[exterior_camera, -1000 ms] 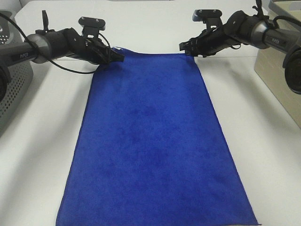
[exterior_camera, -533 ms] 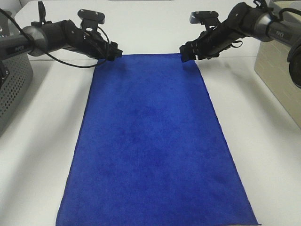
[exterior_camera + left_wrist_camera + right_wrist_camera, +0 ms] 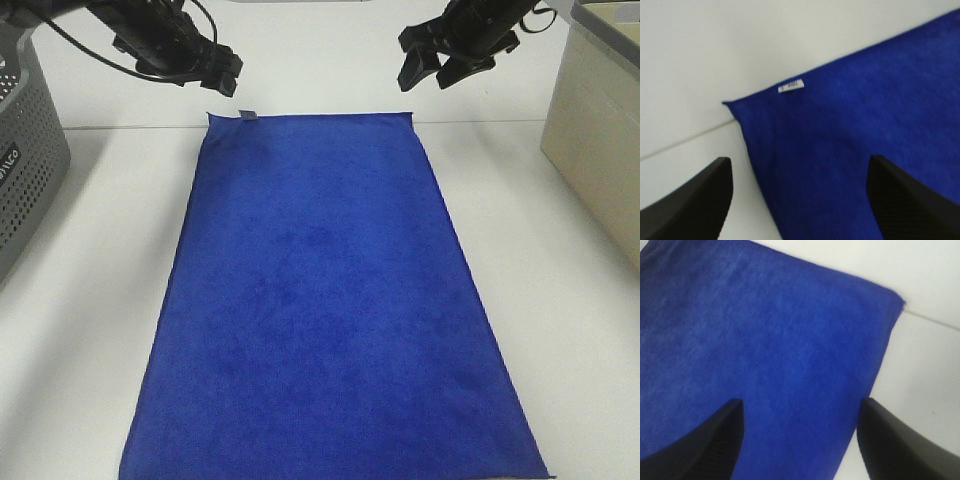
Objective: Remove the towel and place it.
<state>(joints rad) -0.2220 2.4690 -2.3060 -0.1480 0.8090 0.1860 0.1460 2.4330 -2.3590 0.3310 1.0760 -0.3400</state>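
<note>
The left pincer point(image 3: 222, 75) hangs in the air above the far left corner of the towel point(image 3: 320, 300), and it does not touch the cloth. Its two fingers point(image 3: 695, 205) stand wide apart, with nothing between them. In the left wrist view the corner of the towel lies below the open gap, and a small white tag point(image 3: 791, 86) sits on the cloth close to that corner.

The right pincer point(image 3: 428, 72) hangs in the same way above the far right corner of the towel, also clear of it. Its fingers point(image 3: 705, 445) are spread as well and hold nothing. The right wrist view shows the right corner of the towel point(image 3: 765, 365) lying flat under the gap, with the stitched edge running along the side.

The towel itself is royal blue and is spread out flat on the white table point(image 3: 560, 300). It reaches from well short of the far edge of the table, where the tag point(image 3: 247, 116) is seen at the left corner, down to the near edge of the exterior view. A thin seam line of the table runs just in front of its far edge.

At the left side of the table stands a grey basket point(image 3: 30, 170) with many small holes, well apart from the towel. At the right side stands a beige box point(image 3: 595, 140), also apart from the towel.
</note>
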